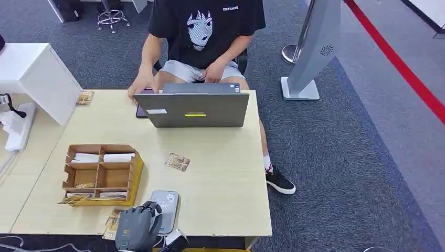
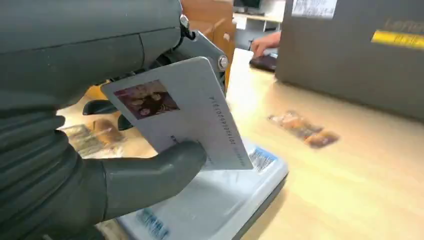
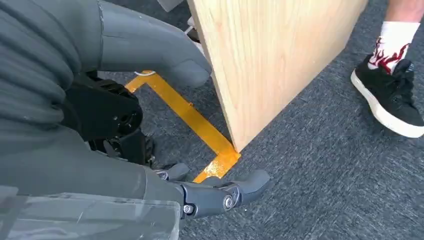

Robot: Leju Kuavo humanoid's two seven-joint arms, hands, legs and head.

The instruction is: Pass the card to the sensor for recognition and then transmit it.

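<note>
Grey carpet [image 1: 336,157] surrounds a pale wooden desk [image 1: 220,194], and the work sits at the desk's near edge. The card [image 2: 185,115], white with a small photo and a line of print, is pinched by the left robot hand [image 1: 137,227], thumb on its face and darker fingers behind it. It is tilted just above the flat grey sensor [image 1: 166,209], which lies on the desk close to that edge; whether card and sensor touch I cannot tell.

Just to the left of the sensor stands a brown cardboard organizer [image 1: 99,174] with open compartments, some holding white slips and small cards. Another loose card [image 1: 177,161] lies on bare desk further in, well apart from the sensor. Beyond it an open grey laptop [image 1: 193,109] stands across the far side, with a seated person [image 1: 204,37] behind it, one hand beside the laptop. One more card [image 1: 84,98] rests at the far left corner.

To the right of the sensor the desk top is bare wood out to its edge.

The right robot hand [image 3: 150,125] hangs beside the desk's side panel, over yellow floor tape [image 3: 192,120], fingers loosely spread and holding nothing. The person's black shoe [image 3: 387,97] is on the carpet nearby.
</note>
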